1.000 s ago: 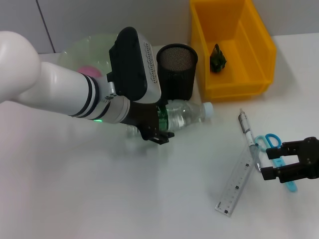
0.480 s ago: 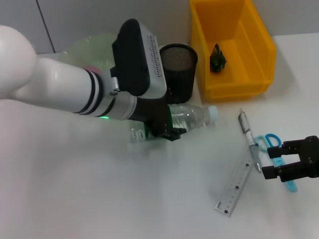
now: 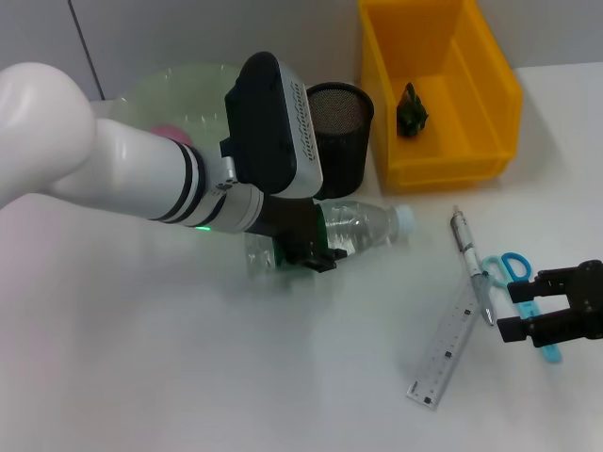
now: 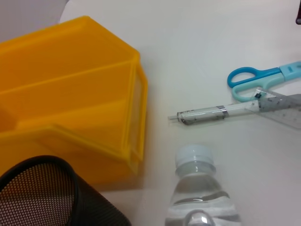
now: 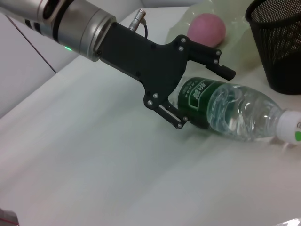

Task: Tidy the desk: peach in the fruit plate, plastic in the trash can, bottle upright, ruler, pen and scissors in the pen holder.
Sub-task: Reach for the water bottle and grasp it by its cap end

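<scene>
Pen holder (image 3: 339, 132) crowds bottle (image 3: 353, 226); near side open.

White table (image 3: 141, 377), smooth and matte. Lying on its side near the middle: a clear plastic bottle (image 3: 353, 228), white cap toward the right. Behind it, a black mesh pen holder (image 3: 337, 137) standing upright, just beside a pale green fruit plate (image 3: 170, 89) on the left and a yellow trash can (image 3: 438, 94) on the right. Toward the right front: a pen (image 3: 471, 266), a clear ruler (image 3: 445, 354) touching the pen's tip, and blue scissors (image 3: 513, 268) just beside the pen.
</scene>
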Controlling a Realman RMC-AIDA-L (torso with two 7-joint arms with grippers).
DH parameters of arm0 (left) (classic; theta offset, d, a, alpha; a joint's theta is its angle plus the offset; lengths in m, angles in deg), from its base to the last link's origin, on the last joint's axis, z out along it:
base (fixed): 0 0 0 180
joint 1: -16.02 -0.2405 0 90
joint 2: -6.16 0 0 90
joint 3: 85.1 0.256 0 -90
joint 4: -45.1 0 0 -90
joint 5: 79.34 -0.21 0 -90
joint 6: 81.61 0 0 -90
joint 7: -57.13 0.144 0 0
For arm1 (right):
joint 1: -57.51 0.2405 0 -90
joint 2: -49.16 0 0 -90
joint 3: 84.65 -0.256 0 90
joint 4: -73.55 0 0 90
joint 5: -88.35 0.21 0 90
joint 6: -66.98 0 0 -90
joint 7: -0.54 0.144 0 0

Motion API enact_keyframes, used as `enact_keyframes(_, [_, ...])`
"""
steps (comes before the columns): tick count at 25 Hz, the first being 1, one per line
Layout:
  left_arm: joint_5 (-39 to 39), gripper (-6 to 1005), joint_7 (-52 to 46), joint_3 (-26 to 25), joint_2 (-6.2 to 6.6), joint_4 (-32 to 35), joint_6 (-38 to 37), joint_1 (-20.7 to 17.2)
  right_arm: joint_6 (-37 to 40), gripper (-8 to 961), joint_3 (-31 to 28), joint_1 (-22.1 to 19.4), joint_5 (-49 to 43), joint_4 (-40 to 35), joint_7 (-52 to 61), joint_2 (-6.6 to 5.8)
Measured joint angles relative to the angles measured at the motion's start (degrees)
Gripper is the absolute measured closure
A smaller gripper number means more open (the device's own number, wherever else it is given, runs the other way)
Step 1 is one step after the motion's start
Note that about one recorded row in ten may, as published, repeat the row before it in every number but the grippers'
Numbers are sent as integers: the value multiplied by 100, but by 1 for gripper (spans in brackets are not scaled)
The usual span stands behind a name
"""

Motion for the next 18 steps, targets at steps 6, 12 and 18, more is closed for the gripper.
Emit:
enact_keyframes(6, [-17,184,-48,6,1,2,-192,1,18,120,0,6,-8,0,17,-9])
enact_keyframes(12, [-230,184,-256,4,1,32,-317,0,31,120,0,10,-14,0,19,-9])
enact_keyframes(18, [-559,184,-608,-63,18,396,-615,-112,29,120,0,-5,-23,0,21,1])
